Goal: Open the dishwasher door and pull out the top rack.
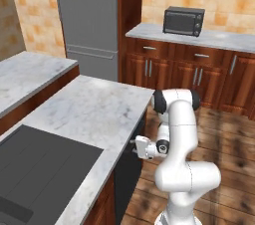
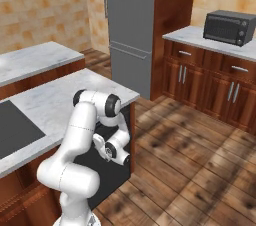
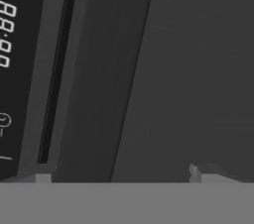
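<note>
Close: gripper facing dishwasher door (shut)

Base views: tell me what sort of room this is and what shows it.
A home kitchen, rendered in simulation. A tall grey fridge stands by brown wooden cabinets, a black toaster oven sits on the far counter, and a marble island holds a dark cooktop.

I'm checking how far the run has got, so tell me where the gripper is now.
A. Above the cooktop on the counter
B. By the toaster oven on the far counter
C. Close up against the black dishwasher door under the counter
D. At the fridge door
C: the gripper sits low at the counter's edge against the dishwasher door, and the hand view shows the dark panel and its display close up.
</note>
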Controlling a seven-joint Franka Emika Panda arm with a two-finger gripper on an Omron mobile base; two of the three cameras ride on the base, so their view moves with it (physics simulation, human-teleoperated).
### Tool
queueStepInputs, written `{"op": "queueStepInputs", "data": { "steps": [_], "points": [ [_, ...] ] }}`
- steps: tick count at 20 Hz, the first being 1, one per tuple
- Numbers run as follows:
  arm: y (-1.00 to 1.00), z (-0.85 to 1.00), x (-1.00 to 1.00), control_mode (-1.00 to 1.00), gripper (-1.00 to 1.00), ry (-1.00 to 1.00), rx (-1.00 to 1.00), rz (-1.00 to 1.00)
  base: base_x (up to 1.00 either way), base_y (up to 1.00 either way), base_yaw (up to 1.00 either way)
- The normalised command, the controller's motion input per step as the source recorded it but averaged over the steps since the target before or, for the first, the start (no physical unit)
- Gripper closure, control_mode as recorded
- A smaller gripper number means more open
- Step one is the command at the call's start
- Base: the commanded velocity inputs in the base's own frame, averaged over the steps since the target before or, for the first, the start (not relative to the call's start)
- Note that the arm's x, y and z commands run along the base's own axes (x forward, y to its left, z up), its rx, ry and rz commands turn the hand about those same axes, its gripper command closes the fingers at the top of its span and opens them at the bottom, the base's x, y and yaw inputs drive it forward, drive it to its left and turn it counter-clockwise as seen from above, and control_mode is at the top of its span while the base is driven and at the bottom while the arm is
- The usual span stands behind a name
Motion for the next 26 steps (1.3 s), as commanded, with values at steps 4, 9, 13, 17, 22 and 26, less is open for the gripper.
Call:
{"op": "queueStepInputs", "data": {
  "steps": [4,9,13,17,22,26],
  "points": [
    [0.38,-0.02,0.25,-1.00,-1.00,0.00,0.00,0.00,0.00,0.00,0.00],
    [0.44,-0.08,0.33,-1.00,1.00,0.00,0.00,0.00,0.00,0.00,0.00],
    [0.35,-0.12,0.27,-1.00,1.00,0.00,0.00,0.00,0.00,0.00,0.00],
    [0.00,-0.22,0.02,-1.00,1.00,0.04,-0.02,0.00,0.00,0.00,0.00],
    [-0.24,-0.28,-0.02,-1.00,1.00,0.01,-0.04,0.00,0.00,0.00,0.00],
    [-0.39,-0.25,-0.12,-1.00,1.00,0.00,0.00,0.00,0.00,0.00,0.00]
  ]
}}
